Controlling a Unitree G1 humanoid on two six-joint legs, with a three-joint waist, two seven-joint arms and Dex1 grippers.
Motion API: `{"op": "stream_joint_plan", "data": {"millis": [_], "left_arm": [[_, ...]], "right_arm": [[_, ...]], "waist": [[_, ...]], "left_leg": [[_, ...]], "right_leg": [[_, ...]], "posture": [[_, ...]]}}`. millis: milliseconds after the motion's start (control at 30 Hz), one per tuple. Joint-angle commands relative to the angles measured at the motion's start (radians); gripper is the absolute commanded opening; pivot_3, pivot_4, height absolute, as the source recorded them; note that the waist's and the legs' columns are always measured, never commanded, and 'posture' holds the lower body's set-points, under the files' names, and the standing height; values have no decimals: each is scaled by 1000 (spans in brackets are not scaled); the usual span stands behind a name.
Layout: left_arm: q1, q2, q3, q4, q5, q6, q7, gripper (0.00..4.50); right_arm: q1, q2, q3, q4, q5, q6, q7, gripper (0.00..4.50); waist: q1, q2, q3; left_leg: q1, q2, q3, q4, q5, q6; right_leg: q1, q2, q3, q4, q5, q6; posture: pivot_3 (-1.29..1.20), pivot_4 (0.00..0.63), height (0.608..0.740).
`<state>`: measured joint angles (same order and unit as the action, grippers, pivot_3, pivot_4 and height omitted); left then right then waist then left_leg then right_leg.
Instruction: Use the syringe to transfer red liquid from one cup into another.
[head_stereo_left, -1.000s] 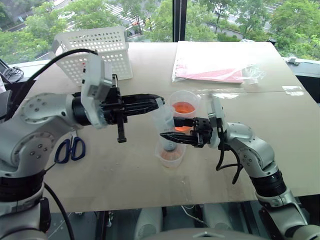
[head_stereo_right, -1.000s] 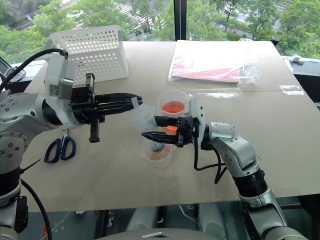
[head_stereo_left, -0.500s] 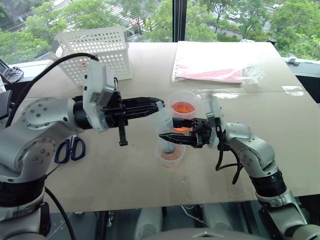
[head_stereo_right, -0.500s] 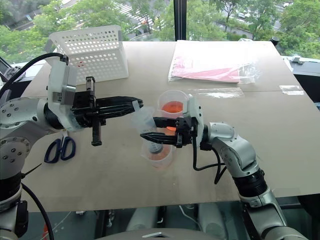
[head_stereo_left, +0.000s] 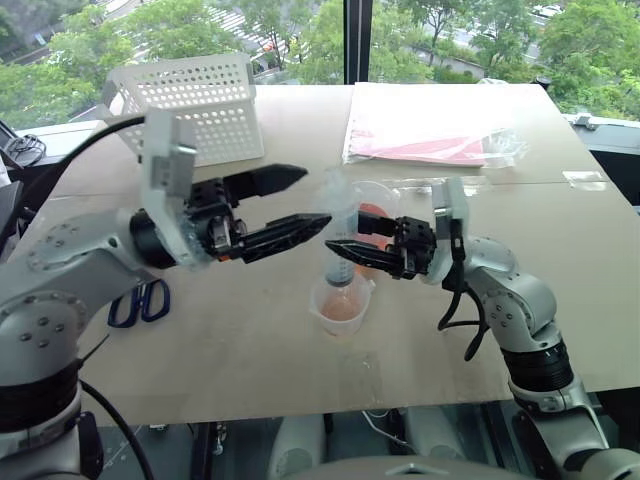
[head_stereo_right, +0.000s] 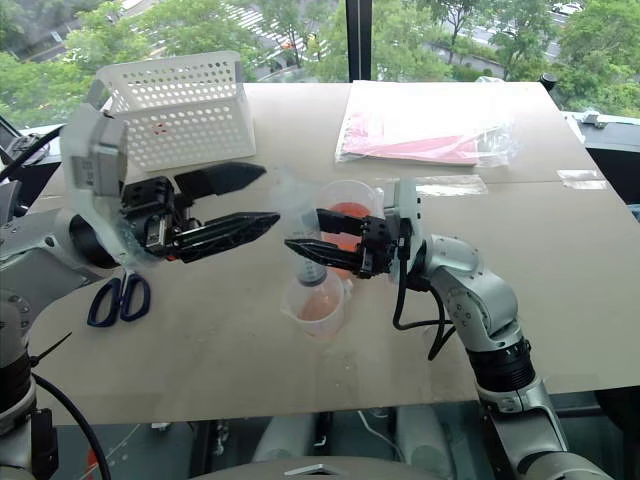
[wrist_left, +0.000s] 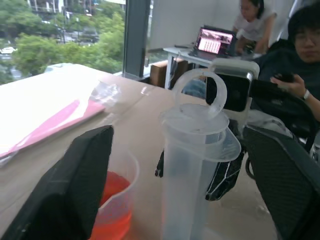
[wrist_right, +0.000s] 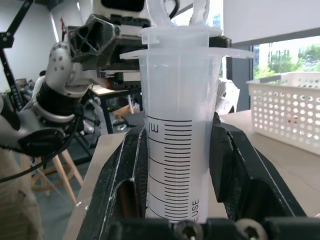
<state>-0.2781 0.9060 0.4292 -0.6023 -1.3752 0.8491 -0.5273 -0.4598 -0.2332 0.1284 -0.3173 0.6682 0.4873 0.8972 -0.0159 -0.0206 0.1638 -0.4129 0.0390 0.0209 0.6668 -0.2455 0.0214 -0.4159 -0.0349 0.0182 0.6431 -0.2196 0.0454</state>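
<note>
The clear syringe (head_stereo_left: 340, 215) stands upright, its tip down in the shorter cup (head_stereo_left: 342, 308), which holds a little pale red liquid (head_stereo_left: 341, 313). My right gripper (head_stereo_left: 350, 243) is shut on the syringe barrel (wrist_right: 177, 130) from the right. My left gripper (head_stereo_left: 315, 196) is open, its black fingers (wrist_left: 75, 195) spread on either side of the plunger's ringed top (wrist_left: 199, 95) without touching it. The taller cup (head_stereo_left: 374, 205) stands just behind, with orange-red liquid (wrist_left: 112, 192) in it, partly hidden by the right gripper.
A white perforated basket (head_stereo_left: 195, 105) stands at the back left. Blue-handled scissors (head_stereo_left: 135, 300) lie near the left arm. A clear bag with pink sheets (head_stereo_left: 430, 130) lies at the back right. People sit at a desk with a laptop (wrist_left: 217, 42) beyond the table.
My left gripper has opened and let go of the syringe's top, and its wrist has rolled. The right gripper has lifted the syringe a little and stood it upright over the shorter cup.
</note>
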Motion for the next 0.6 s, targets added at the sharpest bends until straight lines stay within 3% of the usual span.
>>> {"op": "stream_joint_plan", "data": {"millis": [33, 233, 367, 467, 600], "left_arm": [[89, -10, 108, -64, -121, -21, 94, 4330], [248, -28, 150, -173, -154, -59, 92, 4330], [293, -17, 134, -219, -95, -79, 41, 4330], [302, -17, 93, -247, -23, -103, 7, 4330], [307, -16, 77, -271, -34, -122, 25, 4330]], "right_arm": [[-61, -21, -62, -89, 107, 102, -74, 1297], [-188, -114, -200, -129, 300, 295, -225, 1297], [-255, -230, -306, -120, 432, 409, -308, 1297], [-291, -388, -380, -65, 526, 553, -373, 1297], [-261, -612, -403, 1, 569, 732, -360, 1297]], "waist": [[2, 0, 0], [9, 0, 0], [9, 0, 0], [10, 0, 0], [9, 0, 0]], "left_leg": [[0, 1, 0, 0, 0, 0], [0, 0, 0, 0, 0, 0], [0, -1, 1, 0, 0, 0], [0, -2, 2, 0, 0, 0], [-1, -2, 5, -1, 0, 0]], "right_leg": [[0, 0, 0, 0, 0, 0], [0, -2, -1, 0, -2, -4], [0, -2, 0, -1, -2, -4], [0, -2, 0, -1, -2, -4], [0, -2, 0, -2, -2, -5]], "posture": [[0, 150, 740], [0, 150, 740], [0, 150, 740], [0, 150, 740], [0, 150, 740]]}}
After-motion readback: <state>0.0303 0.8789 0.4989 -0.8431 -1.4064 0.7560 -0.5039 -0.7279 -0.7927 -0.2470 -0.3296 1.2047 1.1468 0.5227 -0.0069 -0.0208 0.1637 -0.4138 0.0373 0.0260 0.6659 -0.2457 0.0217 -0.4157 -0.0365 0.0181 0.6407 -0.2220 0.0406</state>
